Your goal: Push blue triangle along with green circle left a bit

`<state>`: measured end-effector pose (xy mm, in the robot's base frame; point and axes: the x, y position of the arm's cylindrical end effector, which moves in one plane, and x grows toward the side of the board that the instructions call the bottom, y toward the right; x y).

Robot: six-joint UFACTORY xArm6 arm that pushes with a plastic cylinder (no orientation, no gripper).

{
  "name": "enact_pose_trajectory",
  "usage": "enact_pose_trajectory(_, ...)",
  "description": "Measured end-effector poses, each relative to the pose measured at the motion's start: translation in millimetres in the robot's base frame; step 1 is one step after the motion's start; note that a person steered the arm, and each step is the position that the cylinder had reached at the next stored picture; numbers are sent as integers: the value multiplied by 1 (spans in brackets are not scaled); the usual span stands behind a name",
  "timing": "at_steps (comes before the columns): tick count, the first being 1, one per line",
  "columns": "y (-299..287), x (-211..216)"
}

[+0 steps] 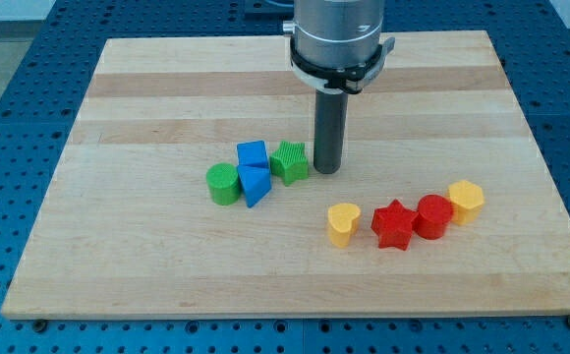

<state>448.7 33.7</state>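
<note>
Now my tip (326,170) just right of green star (290,161); blue triangle (255,184) points down-left, touching green circle (223,184); no fingers.

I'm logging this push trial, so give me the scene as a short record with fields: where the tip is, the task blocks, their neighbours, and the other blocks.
tip: my tip rests on the board just to the view's right of the green star
task blocks: blue triangle touching the green circle on its left
neighbours: blue cube behind the triangle, green star to its upper right
other blocks: yellow heart, red star, red cylinder, yellow block, in a row at lower right
surface: wooden board
</note>
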Motion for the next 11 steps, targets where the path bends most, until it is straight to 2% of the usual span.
enact_pose_trajectory(1,-9,33)
enact_pose_trajectory(2,-9,36)
enact_pose_trajectory(3,-21,86)
enact_pose_trajectory(4,-23,88)
enact_pose_trajectory(5,-72,88)
enact_pose_trajectory(7,-80,88)
enact_pose_trajectory(8,-80,59)
enact_pose_trajectory(10,-80,-97)
enact_pose_trajectory(11,-80,-107)
